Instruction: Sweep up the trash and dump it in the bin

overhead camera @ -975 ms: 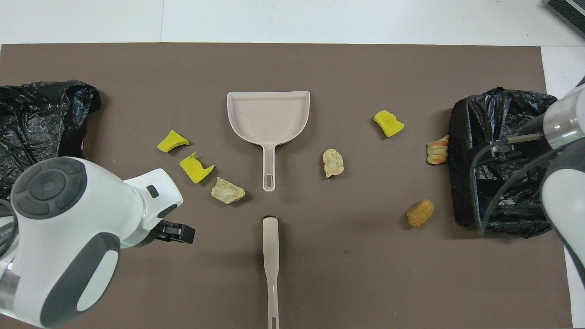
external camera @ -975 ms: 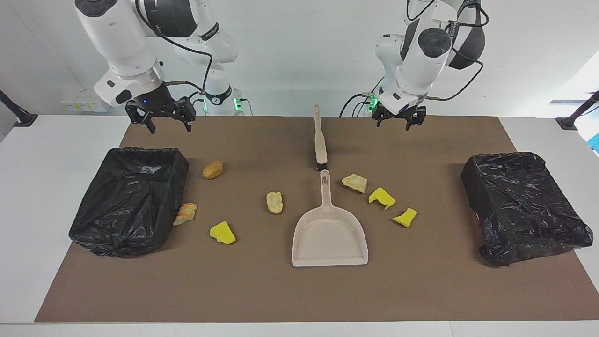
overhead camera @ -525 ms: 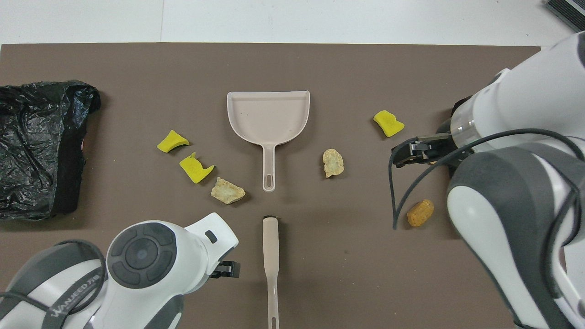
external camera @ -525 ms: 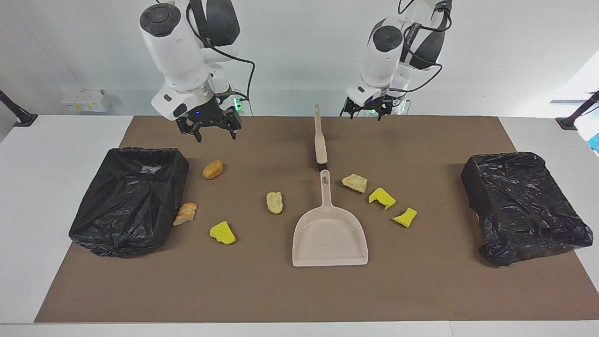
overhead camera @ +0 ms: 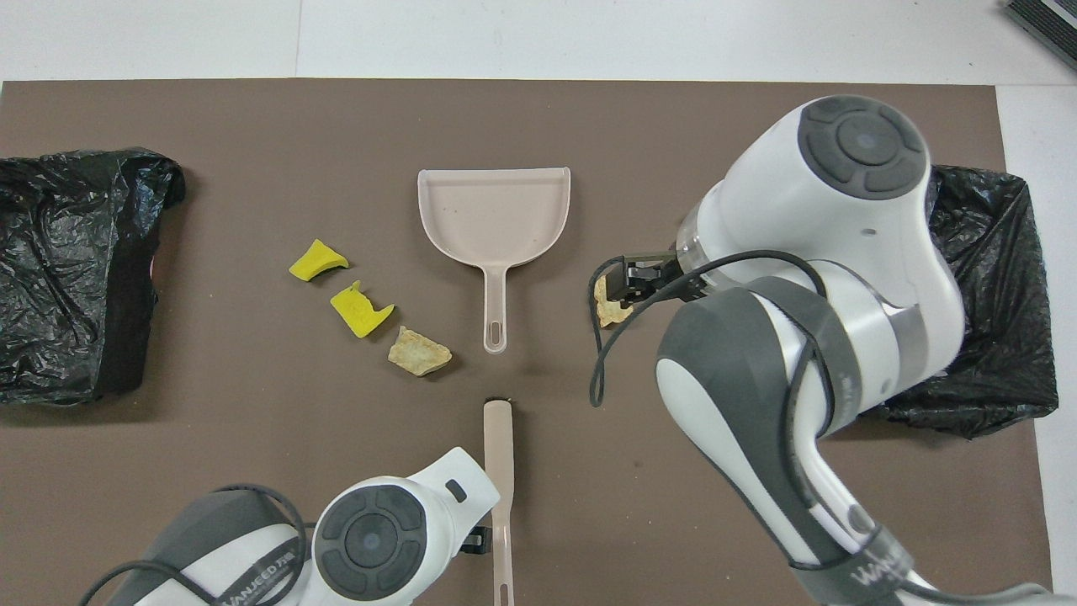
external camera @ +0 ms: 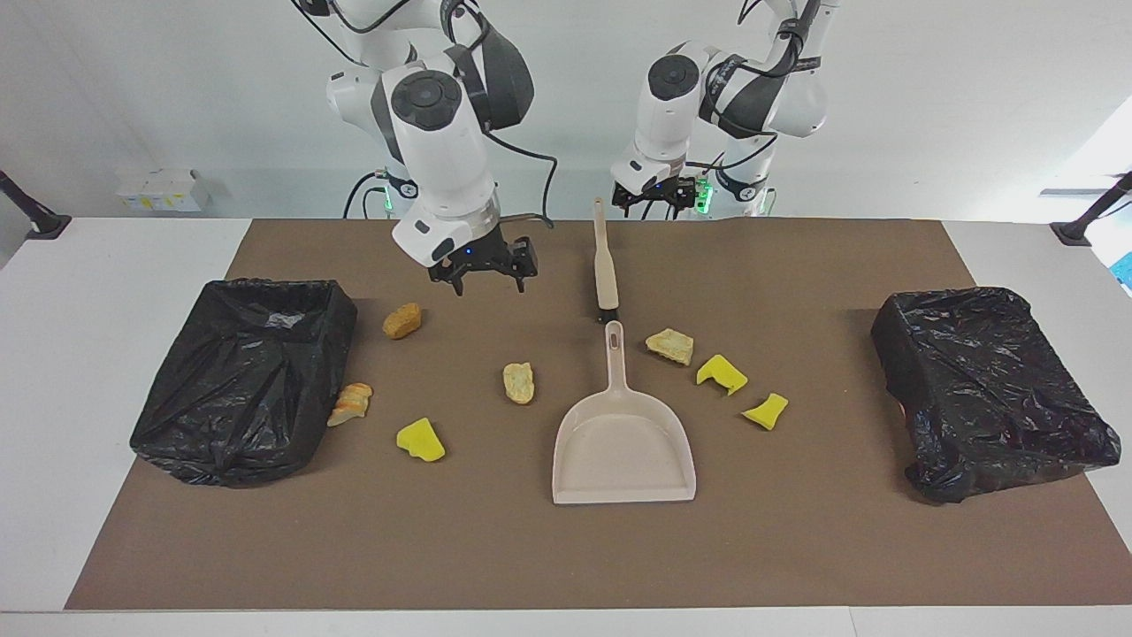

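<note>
The brown mat (external camera: 796, 548) covers most of the table and everything I need lies on it. A black-lined bin (external camera: 243, 380) sits at my right arm's end, a second bin (external camera: 990, 389) at my left arm's end. Between them lies the dustpan (external camera: 623, 447), mouth away from me, handle toward me, and in line with that handle, just nearer to me, the brush (external camera: 605, 270).

My right gripper (external camera: 482, 281) hangs with jaws apart over the tan lump beside the pan's handle. My left gripper (external camera: 650, 202) is up beside the brush's handle tip, jaws also apart, empty.

The trash is all still loose: the brown lump and an orange lump (external camera: 351, 402) against the first bin, a yellow wedge (external camera: 420, 441), a tan lump (external camera: 519, 382) beside the pan's handle, then a tan piece (external camera: 669, 346) and two yellow wedges (external camera: 721, 373) (external camera: 766, 411) toward the second bin.

Risks, as I judge them: both arms crowd the middle, so they may clash; a skewed grip could twist the thin brush handle; light foam may skid past the pan's lip or roll off sideways.
</note>
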Available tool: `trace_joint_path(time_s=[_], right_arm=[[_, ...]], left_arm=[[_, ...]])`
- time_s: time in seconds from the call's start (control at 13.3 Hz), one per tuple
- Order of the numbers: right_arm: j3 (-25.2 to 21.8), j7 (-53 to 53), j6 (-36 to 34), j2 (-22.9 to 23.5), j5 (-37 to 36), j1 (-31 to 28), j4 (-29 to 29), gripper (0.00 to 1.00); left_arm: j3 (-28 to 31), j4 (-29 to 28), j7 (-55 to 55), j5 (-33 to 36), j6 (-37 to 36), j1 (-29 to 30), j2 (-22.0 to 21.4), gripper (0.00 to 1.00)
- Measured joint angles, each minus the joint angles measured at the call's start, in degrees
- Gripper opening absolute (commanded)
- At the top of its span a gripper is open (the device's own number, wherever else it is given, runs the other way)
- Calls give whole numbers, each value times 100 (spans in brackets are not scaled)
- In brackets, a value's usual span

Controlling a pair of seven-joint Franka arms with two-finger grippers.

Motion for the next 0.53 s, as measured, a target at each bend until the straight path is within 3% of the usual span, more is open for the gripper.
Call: trace_joint_path(time_s=[0.22, 0.53], right_arm=[[-1, 518, 282, 710, 54, 317, 771, 100], [-3, 761, 932, 1474, 68, 716, 1270, 100]], left_arm=[[5, -63, -77, -49, 186, -161, 151, 100], [2, -147, -405, -342, 738, -489, 424, 100]])
